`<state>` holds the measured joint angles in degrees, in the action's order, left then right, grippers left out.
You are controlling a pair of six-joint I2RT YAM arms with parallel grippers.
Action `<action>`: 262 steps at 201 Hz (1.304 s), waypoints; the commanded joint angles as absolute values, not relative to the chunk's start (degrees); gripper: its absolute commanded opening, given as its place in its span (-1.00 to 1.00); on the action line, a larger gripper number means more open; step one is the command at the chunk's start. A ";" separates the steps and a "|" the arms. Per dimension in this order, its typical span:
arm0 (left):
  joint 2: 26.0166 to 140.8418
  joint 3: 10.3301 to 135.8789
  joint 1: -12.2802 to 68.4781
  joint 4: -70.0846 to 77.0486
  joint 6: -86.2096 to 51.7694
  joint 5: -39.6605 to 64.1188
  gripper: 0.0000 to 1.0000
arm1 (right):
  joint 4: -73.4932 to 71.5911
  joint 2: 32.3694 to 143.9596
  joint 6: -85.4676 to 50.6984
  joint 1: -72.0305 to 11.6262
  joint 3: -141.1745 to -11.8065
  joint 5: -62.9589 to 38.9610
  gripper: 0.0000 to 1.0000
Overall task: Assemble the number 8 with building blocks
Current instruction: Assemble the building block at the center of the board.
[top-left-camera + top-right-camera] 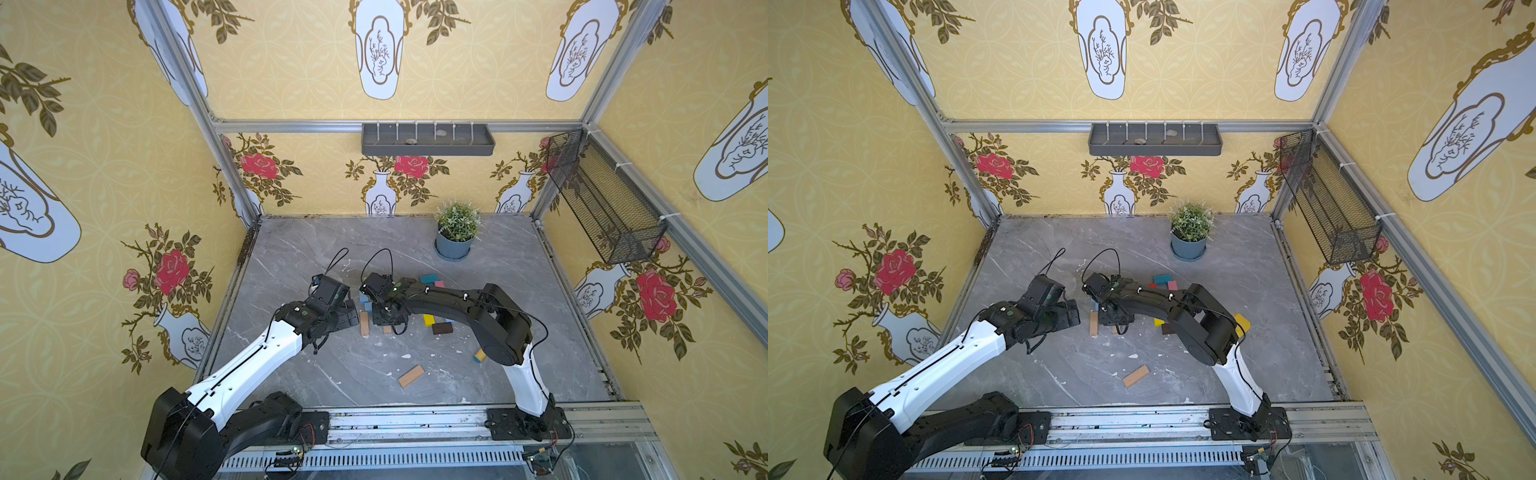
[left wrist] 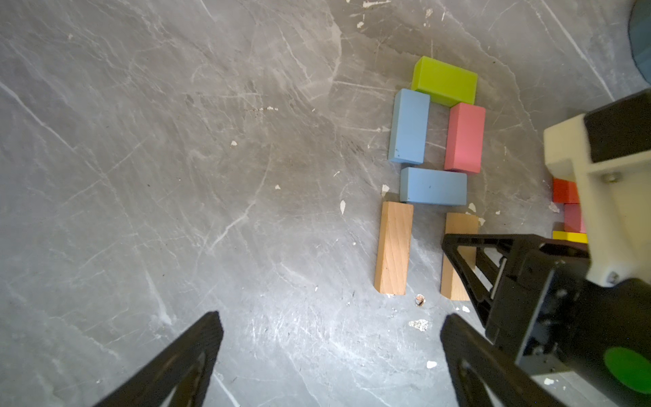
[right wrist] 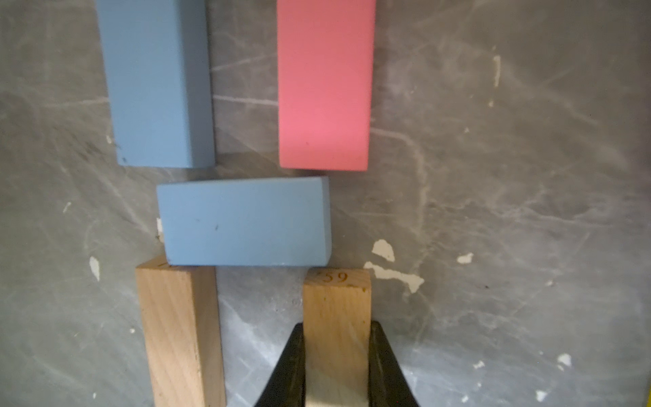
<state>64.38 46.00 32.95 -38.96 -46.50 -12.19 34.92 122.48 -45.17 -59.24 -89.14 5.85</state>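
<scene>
Yellow wallpaper walls [image 1: 291,62], printed roses and white vases. Aluminium frame [image 1: 291,126] along edges. Grey marbled desk [image 1: 374,245], scuffed, white flecks. Grey shelf [image 1: 428,150] on back wall; black mesh basket [image 1: 602,199] on side wall. Potted plant [image 1: 457,228] near back.

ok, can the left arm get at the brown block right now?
Probably not. The right end effector, shut on a tan block, sits between the open left end effector and the brown block, and the right arm passes close above it.
</scene>
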 commanded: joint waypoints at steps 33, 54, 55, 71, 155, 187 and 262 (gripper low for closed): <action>64.75 45.60 32.87 -38.67 -45.88 -12.39 1.00 | 36.17 123.40 -45.57 -59.24 -89.12 5.36 -0.65; 64.83 45.61 32.87 -38.56 -45.88 -12.30 1.00 | 36.17 123.40 -45.68 -59.24 -89.12 5.36 -0.63; 64.85 45.57 32.87 -38.57 -45.88 -12.30 1.00 | 36.15 123.40 -45.74 -59.24 -89.17 5.41 -0.62; 64.85 45.45 32.87 -38.57 -45.86 -12.29 1.00 | 36.19 123.40 -45.76 -59.28 -89.12 5.32 -0.57; 64.55 45.33 32.87 -38.54 -45.86 -12.32 1.00 | 36.15 122.81 -46.15 -59.23 -88.60 5.27 -0.11; 64.50 45.21 32.87 -38.58 -45.88 -12.33 0.99 | 35.99 121.98 -46.30 -59.24 -88.20 5.27 0.12; 63.19 45.74 32.87 -39.44 -45.96 -12.84 1.00 | 35.15 111.82 -44.98 -59.58 -83.60 7.49 0.36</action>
<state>63.70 45.54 32.95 -38.83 -46.50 -12.19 34.72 115.72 -45.54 -59.27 -85.21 5.63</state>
